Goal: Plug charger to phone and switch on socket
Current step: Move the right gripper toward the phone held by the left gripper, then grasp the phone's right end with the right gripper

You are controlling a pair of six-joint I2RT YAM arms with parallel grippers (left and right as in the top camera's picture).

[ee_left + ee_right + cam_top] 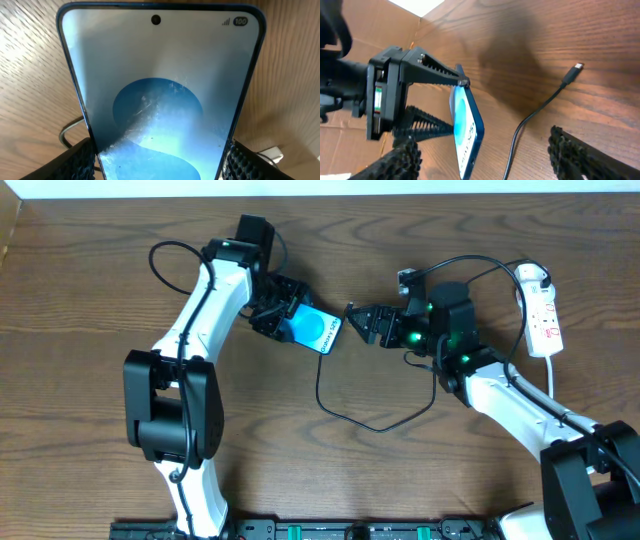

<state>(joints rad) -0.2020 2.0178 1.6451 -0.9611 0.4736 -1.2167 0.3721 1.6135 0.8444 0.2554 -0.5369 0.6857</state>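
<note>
My left gripper (285, 318) is shut on the phone (318, 330), gripping its two long edges, with the blue screen facing up. In the left wrist view the phone (160, 75) fills the frame between the fingers of the left gripper (157, 162). My right gripper (362, 320) is open, just right of the phone's free end. In the right wrist view the phone (469, 127) and the charger cable (520, 135) lie between the spread fingers of the right gripper (492, 160). The charger's plug tip (577, 66) lies loose on the table. The charger (375, 425) loops across the table. The white socket (545, 315) lies at the far right.
The wooden table (100, 280) carries the socket's white cord (551, 370), which runs down beside my right arm. A black cable (470, 265) arcs above the right wrist. A dark rail (330, 530) edges the table's front.
</note>
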